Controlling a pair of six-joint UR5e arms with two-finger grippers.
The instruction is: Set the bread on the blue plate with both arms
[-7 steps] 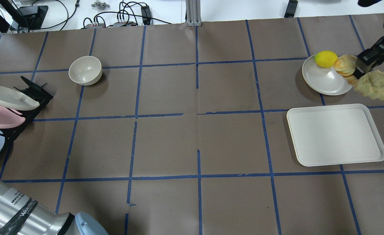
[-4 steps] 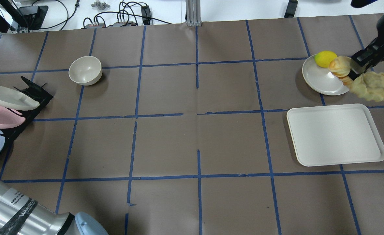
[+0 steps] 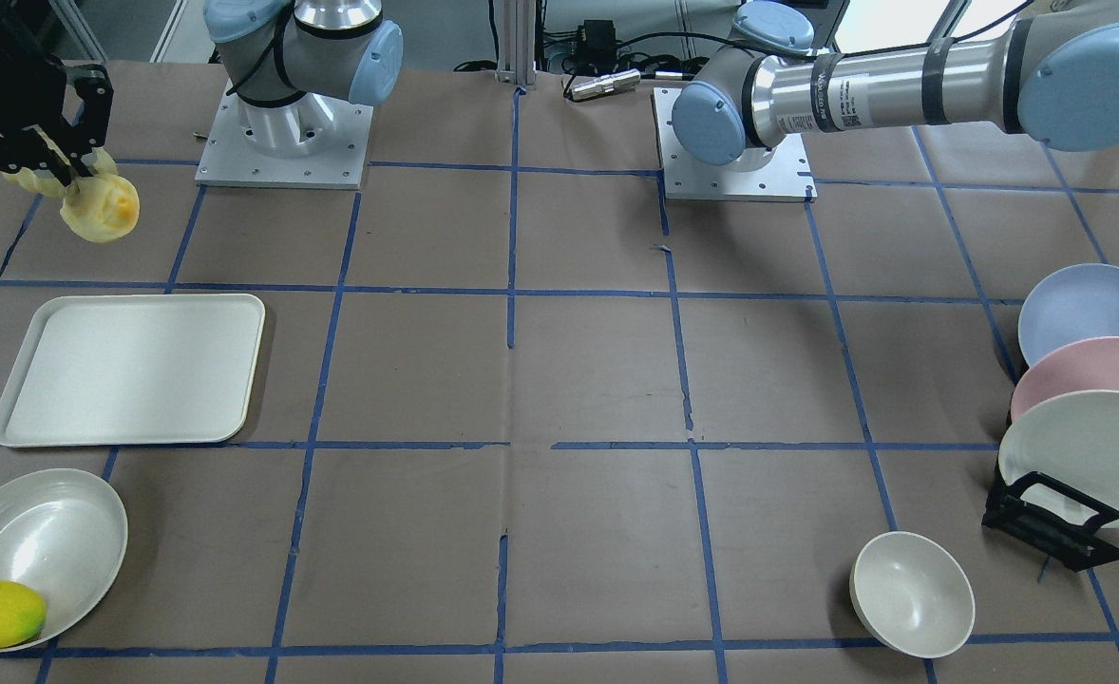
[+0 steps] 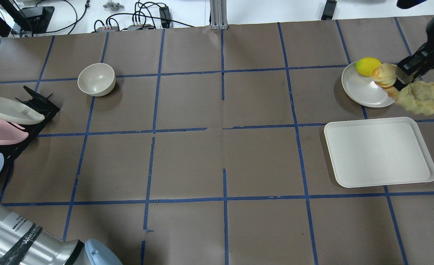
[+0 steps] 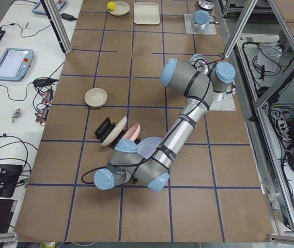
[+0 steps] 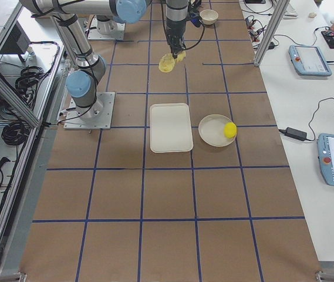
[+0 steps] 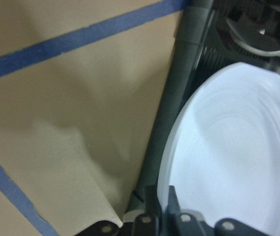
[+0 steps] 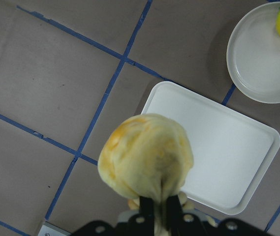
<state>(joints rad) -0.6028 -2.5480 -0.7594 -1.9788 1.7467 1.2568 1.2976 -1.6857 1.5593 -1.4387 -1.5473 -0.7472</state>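
Jaws, right arm (image 6: 76, 44): clamped on the elongated, pale-yellow ridged bread (image 4: 419, 96), gripping it near the middle.
Jaws, left arm (image 3: 882, 85): only black parts show at the bottom edge of the wrist view, close against the round matte light-blue plate (image 7: 228, 162); I cannot tell whether they are apart or together.
Bread: held in the air off the brown paper surface with blue tape grid (image 4: 220, 147), orange-browned end pointing away from the jaws.
Blue plate: stands tilted in the black wire rack (image 3: 1044, 518), beside a pink plate (image 3: 1091, 366) and an off-white plate (image 3: 1082, 451), well apart from the bread.
Nearby bread: white rectangular tray (image 4: 379, 151); shallow off-white round dish (image 4: 364, 90) holding a yellow-green fruit (image 4: 367, 66).
Elsewhere: off-white bowl (image 4: 96, 79), upright near the rack.
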